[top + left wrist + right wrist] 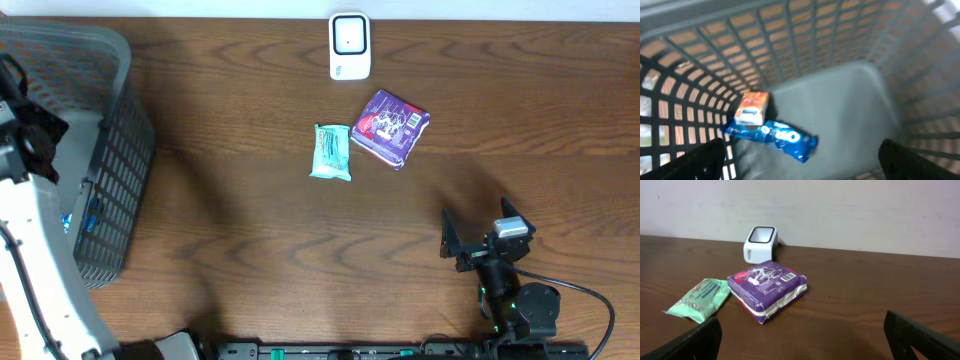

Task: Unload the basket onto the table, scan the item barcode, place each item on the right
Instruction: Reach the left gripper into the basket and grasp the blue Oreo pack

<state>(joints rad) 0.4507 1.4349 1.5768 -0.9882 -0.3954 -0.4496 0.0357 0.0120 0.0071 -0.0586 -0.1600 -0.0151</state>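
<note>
The brown table (pixel 250 230) has a white scanner (pixel 349 46) at its far edge; a purple pack (pixel 390 127) and a green pack (pixel 331 152) lie side by side near it; the right gripper (pixel 807 342) is wide open, holding nothing; the left gripper (pixel 810 164), wide open and empty, hangs above the grey basket (pixel 815 45)

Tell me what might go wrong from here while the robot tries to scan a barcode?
1. The blue packet and orange box lie touching by the basket wall; the open left gripper might pinch both or snag the mesh.
2. The purple pack sits close beside the green packet; the open right gripper could knock one while taking the other, perhaps toward the scanner.
</note>
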